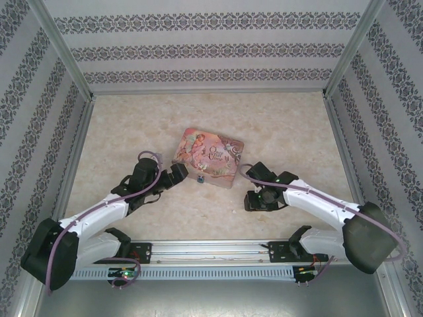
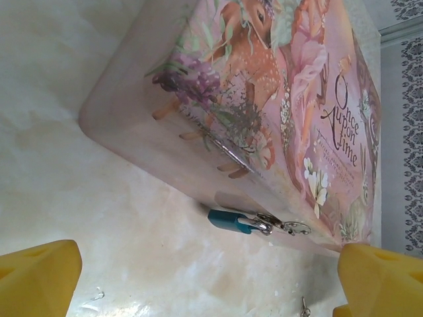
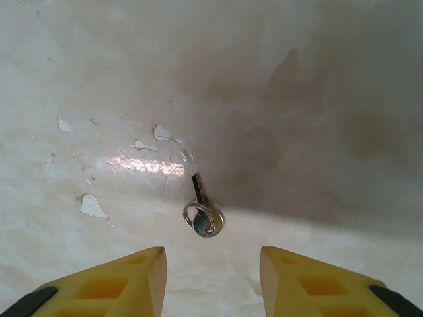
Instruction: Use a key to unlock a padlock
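Centre of right wrist view: small dark metal key (image 3: 201, 208), flat on pale marbled table (image 3: 317, 79); right gripper (image 3: 213, 277) below, half-spread, pinching nothing. Left gripper (image 2: 208, 284) wide apart, tiny blue silver-shackled padlock (image 2: 229, 221) lower centre. Key pickup step; next, straddle and pinch.

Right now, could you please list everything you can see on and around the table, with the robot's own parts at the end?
tin box: one, pink with an illustrated lid, middle of the table.
padlock: one, blue body and silver shackle, at the tin box's near edge by its clasp.
key: one, dark metal on a silver ring, flat on the table just beyond the right gripper's fingers.
table: one, beige marbled, scuffed near the key.
walls: three, white with grey patterned stripes, around the table.
left gripper: one, yellow fingers, open, at the tin box's near left corner.
right gripper: one, yellow fingers, open, over the key.
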You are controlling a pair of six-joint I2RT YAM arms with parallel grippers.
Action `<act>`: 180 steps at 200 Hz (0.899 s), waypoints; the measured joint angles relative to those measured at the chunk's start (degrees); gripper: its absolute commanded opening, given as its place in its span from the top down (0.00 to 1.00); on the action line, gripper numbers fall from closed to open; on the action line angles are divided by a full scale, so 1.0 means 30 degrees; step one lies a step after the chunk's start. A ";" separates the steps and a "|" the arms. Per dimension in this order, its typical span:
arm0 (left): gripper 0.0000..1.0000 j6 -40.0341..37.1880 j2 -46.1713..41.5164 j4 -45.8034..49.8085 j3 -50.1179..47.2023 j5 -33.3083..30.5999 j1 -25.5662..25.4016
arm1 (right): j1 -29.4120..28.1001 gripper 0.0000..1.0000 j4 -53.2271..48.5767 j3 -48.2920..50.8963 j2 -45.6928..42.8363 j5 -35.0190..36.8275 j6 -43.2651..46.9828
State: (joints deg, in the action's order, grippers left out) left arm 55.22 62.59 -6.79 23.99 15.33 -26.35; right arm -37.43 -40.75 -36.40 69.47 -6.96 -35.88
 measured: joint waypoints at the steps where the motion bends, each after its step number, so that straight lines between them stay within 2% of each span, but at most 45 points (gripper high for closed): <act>1: 0.01 0.0015 0.0029 -0.0036 0.0000 -0.0015 -0.0015 | 0.0000 0.61 0.0007 0.0000 0.0029 0.0000 0.0007; 80: 0.01 0.0648 0.1137 -0.0976 0.0000 -0.0415 -0.0707 | -0.0743 0.66 0.1049 -0.0022 0.2273 -0.0131 0.0000; 180: 0.01 0.0758 0.1144 -0.1035 0.0007 -0.0714 -0.0845 | -0.0991 0.84 0.1013 -0.0051 0.2739 0.0423 0.0015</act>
State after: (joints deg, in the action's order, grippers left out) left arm 57.49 66.02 -9.89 24.01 13.19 -28.88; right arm -40.40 -37.71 -36.56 77.69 -5.69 -35.83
